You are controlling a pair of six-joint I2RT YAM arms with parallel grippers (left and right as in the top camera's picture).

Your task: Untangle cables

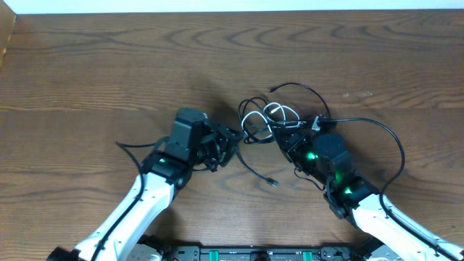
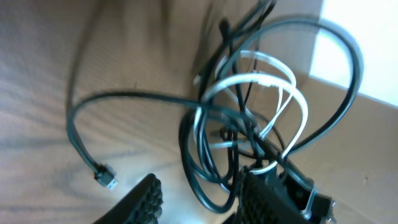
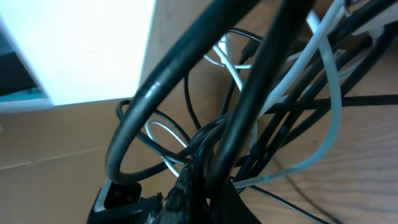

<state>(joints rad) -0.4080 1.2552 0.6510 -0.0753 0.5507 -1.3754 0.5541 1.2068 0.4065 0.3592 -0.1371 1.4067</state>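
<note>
The wooden table (image 1: 109,65) carries both arms, which reach in from the near edge toward its middle. The cables (image 1: 264,119) hang above it in one knotted bunch between the two pincers, black loops wound around each other.

The left gripper (image 2: 199,202) sits just left of the bunch with its jaws apart. In the left wrist view several black loops hang across the gap, and the knot presses against one of the two fingers (image 2: 273,193).

The right gripper (image 3: 202,186) is pushed into the bunch from the right. Its jaws are closed together on black strands, which fan upward out of the pinch.

The white cable (image 1: 279,112) curls in two or three loops through the top of the knot. One black strand trails out toward the near edge and ends in a small plug (image 1: 272,183), hanging free above the wood.

From overhead, the right gripper hides the right side of the knot. The right wrist view is close, but single strands can be made out.
</note>
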